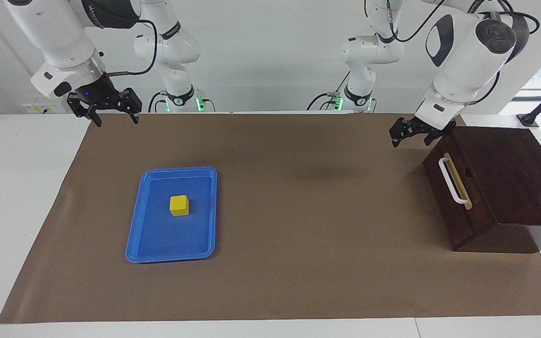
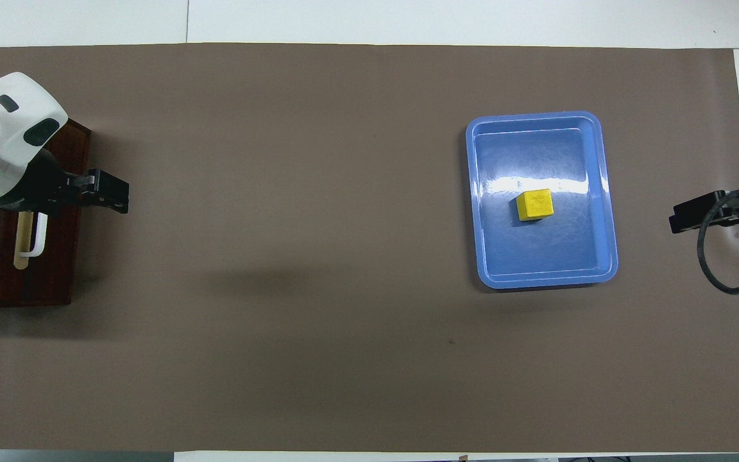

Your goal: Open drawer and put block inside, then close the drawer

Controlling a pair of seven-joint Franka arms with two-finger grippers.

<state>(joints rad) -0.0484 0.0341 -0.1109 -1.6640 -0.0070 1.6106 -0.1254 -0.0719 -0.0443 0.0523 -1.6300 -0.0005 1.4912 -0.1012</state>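
The drawer (image 1: 467, 206) is shut at the left arm's end of the table, its dark brown front sloping, with a white bar handle (image 1: 452, 180). It also shows in the overhead view (image 2: 55, 269). The yellow block (image 1: 179, 205) sits in a blue tray (image 1: 141, 244), also seen from overhead as block (image 2: 534, 205) and tray (image 2: 607, 192). My left gripper (image 1: 410, 140) is open and empty, raised over the mat in front of the drawer, clear of the handle. My right gripper (image 1: 116, 121) is open and empty, raised over the mat's edge at the right arm's end, apart from the tray.
A brown mat (image 1: 298, 234) covers the table. The cabinet's dark top (image 1: 514, 173) extends from the drawer front toward the table's end. A black cable (image 2: 722, 276) hangs by the right gripper.
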